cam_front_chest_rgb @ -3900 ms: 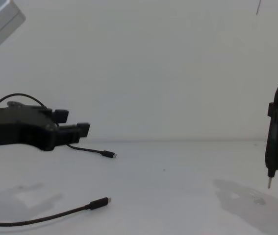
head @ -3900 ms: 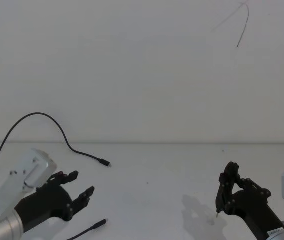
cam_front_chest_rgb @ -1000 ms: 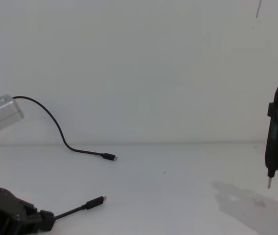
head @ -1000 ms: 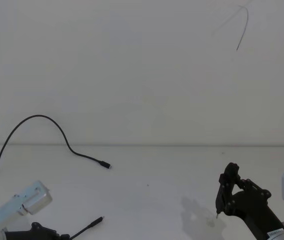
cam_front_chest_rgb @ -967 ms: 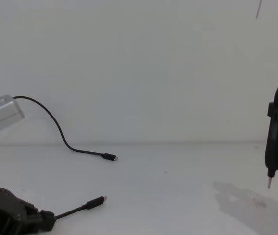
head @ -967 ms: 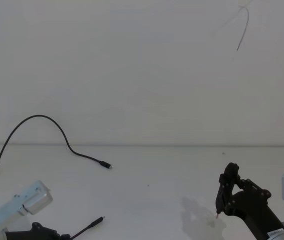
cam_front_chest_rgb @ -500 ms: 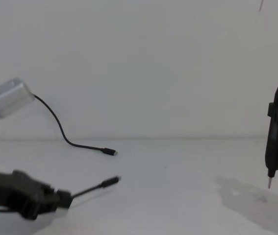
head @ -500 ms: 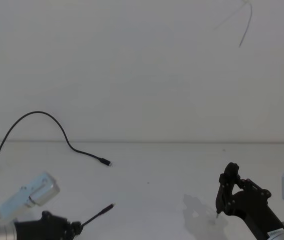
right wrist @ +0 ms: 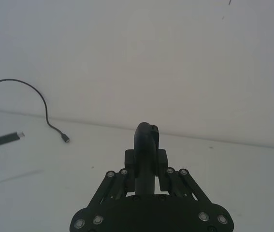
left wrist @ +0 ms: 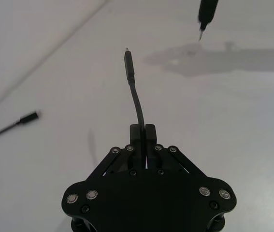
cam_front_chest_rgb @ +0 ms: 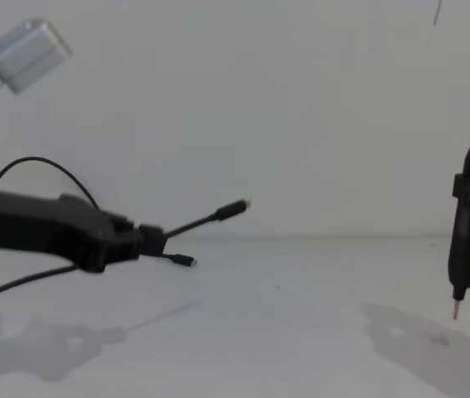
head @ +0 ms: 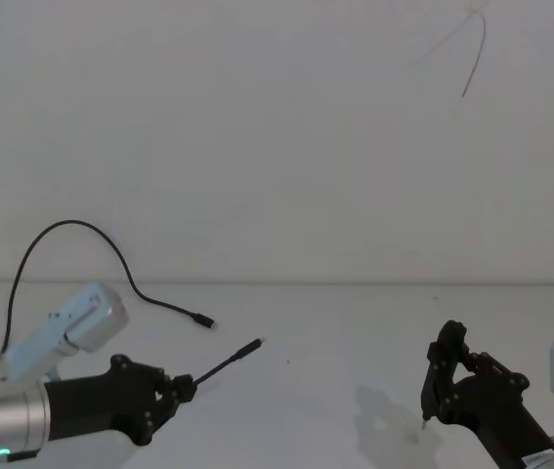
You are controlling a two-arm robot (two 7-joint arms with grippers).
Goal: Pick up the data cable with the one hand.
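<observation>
Overhead, the left claw [head: 187, 384] was clamped on the data cable [head: 230, 362], plug raised off the table [head: 335, 332]. Its wrist showed a narrow pinch that might slip. The right claw [right wrist: 146, 162] idly gripped a pen tool [right wrist: 146, 137]. Chest-level, trailing slack could snag.

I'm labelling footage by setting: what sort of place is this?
Likely a robot test bench in a lab: a plain white table against a white wall, the left gripper holding a data cable up, the right gripper holding a pen-shaped tool.
</observation>
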